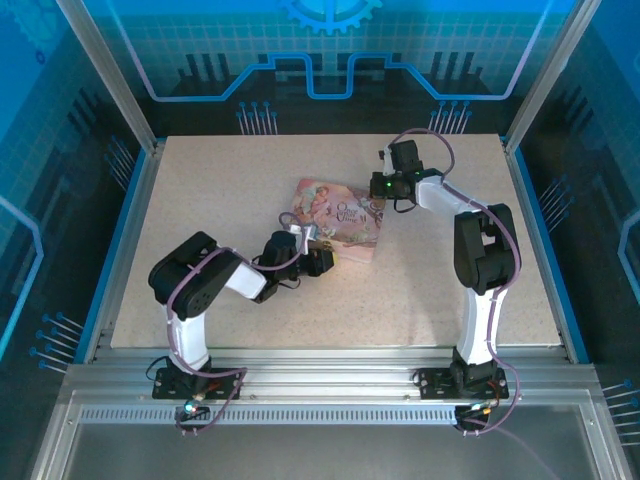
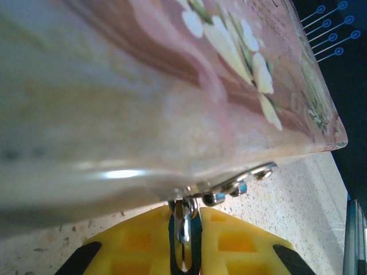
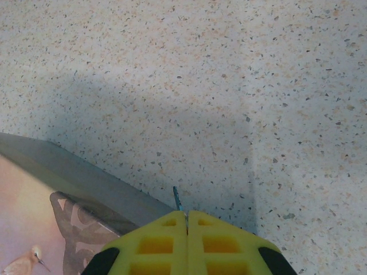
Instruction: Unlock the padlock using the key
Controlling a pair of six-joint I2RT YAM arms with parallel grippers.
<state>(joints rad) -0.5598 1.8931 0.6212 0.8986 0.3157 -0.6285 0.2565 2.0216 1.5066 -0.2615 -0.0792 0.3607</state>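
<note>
left gripper (image 2: pixel 184 238) clamped on padlock (image 2: pixel 183 224) at tin (image 2: pixel 172 86) edge | right gripper (image 3: pixel 187 217) together, pinching key (image 3: pixel 178 199) beside tin, over counter (image 3: pixel 229 86)

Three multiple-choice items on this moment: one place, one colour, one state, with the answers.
1. Where does the tin lie? A) middle of the table B) far left corner C) on the front rail
2. What colour are the fingers of the left gripper, closed on the padlock? A) red B) yellow C) white
3. How is the right gripper? A) wide open B) clamped on the tin C) shut, key tip poking out
Answers: 1 A, it lies between both arms; 2 B, yellow in the left wrist view; 3 C, fingers meet around a thin blade.
</note>
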